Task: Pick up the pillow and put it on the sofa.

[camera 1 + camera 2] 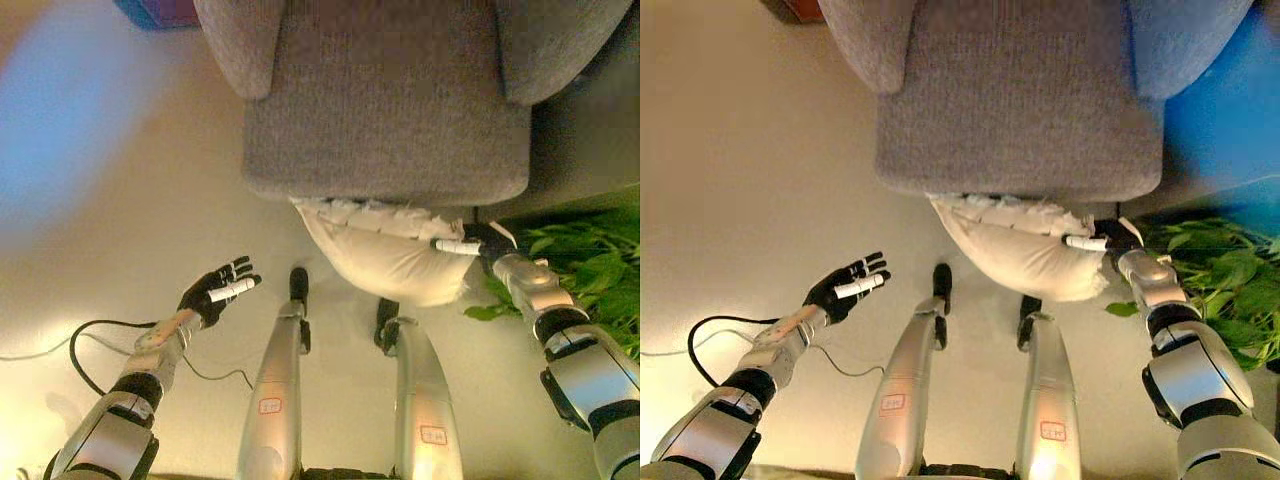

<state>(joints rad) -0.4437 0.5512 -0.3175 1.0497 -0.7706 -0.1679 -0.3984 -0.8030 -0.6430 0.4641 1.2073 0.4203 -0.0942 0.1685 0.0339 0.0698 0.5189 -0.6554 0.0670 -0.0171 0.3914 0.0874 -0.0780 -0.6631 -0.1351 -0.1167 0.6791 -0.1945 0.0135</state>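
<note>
A white, rumpled pillow [385,250] hangs from my right hand in front of the grey sofa [385,110], its lower part hanging toward the floor. My right hand [478,242] is at the pillow's right edge. One white-tipped finger [455,246] lies across the pillow's near face and the rest of the hand is behind the edge, pinching it. My left hand [218,290] hovers over the bare floor well left of the pillow, fingers spread and holding nothing.
A green leafy plant [585,265] stands at the right, close beside my right forearm. The sofa's armrests [235,40] flank the seat. Pale floor [120,200] stretches out to the left. A blue and purple object [160,12] shows at the top left.
</note>
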